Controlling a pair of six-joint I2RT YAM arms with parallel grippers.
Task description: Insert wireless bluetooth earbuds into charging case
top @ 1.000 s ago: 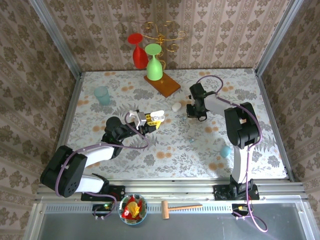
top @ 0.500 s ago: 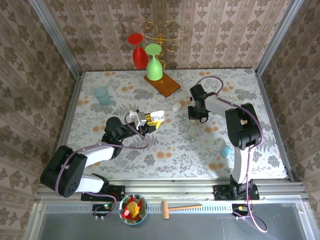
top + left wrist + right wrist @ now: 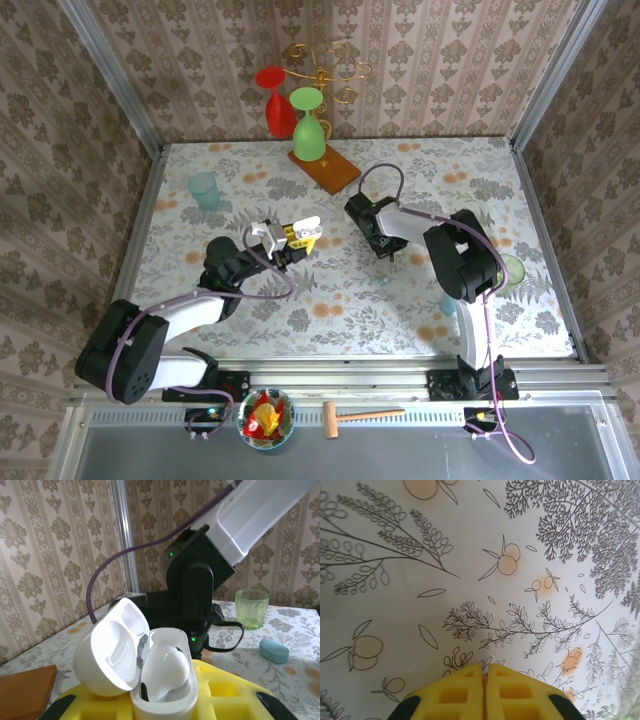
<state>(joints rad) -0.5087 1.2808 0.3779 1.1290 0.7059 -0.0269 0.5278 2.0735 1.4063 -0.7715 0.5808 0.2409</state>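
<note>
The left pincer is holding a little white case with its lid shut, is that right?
Not quite: the lid is open, not shut. The left wrist view shows the left pincer holding the little white case with its lid swung back.

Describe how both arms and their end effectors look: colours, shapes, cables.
The left arm and the right arm have black rounded joints and white links, with a purple cable looping along each. The left end effector and the right end effector have yellow fingers with square recesses.

Robot lab cell: wallpapered panels (image 3: 180,70), aluminium frame (image 3: 112,75), floral tablecloth (image 3: 340,300).
</note>
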